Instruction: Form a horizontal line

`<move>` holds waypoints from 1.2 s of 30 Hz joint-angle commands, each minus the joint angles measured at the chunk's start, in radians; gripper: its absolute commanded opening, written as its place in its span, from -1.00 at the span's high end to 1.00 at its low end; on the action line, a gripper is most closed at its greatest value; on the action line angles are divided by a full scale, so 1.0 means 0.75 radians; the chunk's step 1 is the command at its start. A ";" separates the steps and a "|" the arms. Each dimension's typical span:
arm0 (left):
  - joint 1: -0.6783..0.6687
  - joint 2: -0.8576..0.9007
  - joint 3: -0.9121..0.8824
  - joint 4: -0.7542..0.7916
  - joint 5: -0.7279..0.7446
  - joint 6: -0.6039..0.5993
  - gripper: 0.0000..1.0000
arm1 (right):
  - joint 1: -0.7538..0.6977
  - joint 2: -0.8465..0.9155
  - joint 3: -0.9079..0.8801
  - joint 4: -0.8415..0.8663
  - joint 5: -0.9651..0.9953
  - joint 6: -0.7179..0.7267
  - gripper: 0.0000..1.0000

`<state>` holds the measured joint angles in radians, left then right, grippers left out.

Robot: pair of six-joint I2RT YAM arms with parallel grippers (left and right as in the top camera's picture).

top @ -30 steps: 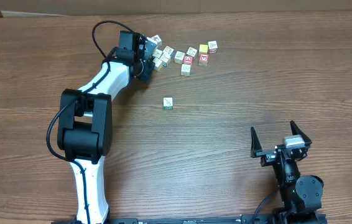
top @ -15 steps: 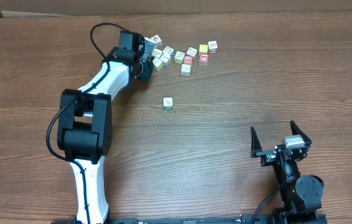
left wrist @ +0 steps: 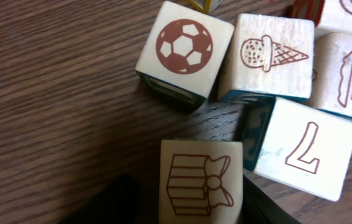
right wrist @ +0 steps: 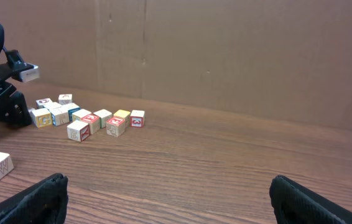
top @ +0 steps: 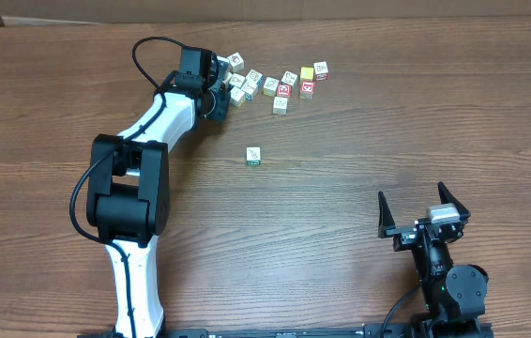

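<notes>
- No row stands yet. The lone white-and-green cube [top: 254, 156] sits just left of centre in the overhead view, well apart from the others. Its edges are turned a little off the frame's edges, and a single cube gives no long axis.
- The cluster of cubes [top: 280, 83] lies upper centre as a ragged band running left to right. It climbs slightly toward the right, near the bench's far edge.
- Bare bench [top: 387, 113] surrounds the lone cube, with open wood to its right and below. The white left arm [top: 167, 117] stands off to its left.
- The left gripper [left wrist: 188, 205] is at the cluster's left end. Its dark jaws stand on either side of a gift-box cube [left wrist: 201, 180]; I cannot tell whether they press it.
- Above that cube in the left wrist view, a football cube [left wrist: 185, 46], an ice-cream-cone cube [left wrist: 272, 53] and a numeral-7 cube [left wrist: 303, 149] are packed close together.
- The right gripper [top: 412, 199] is at lower right, jaws spread wide and grasping nothing, well apart from every cube.
- The cubes are pale wood with square edges, brown-red printed pictures and teal-green sides; a few faces are red or yellow.
- The bench is brown with a streaked wood grain. A flat cardboard-coloured wall [right wrist: 226, 50] rises behind it.
</notes>
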<state>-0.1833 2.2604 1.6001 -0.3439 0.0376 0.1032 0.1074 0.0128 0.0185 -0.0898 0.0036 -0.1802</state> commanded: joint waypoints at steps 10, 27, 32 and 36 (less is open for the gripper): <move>-0.002 -0.007 0.020 0.051 -0.028 -0.020 -0.10 | 0.005 -0.013 -0.014 0.008 -0.008 -0.001 -1.00; -0.002 -0.007 0.020 -0.008 -0.024 -0.079 0.22 | 0.005 -0.013 -0.014 0.008 -0.008 -0.002 -1.00; -0.002 -0.007 0.020 -0.066 -0.025 -0.079 0.20 | 0.005 -0.013 -0.014 0.008 -0.008 -0.002 -1.00; -0.002 -0.007 0.020 -0.078 -0.025 -0.078 -0.02 | 0.005 -0.013 -0.014 0.008 -0.008 -0.002 -1.00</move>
<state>-0.1833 2.2593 1.6112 -0.3870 0.0223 0.0521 0.1074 0.0128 0.0185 -0.0895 0.0036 -0.1802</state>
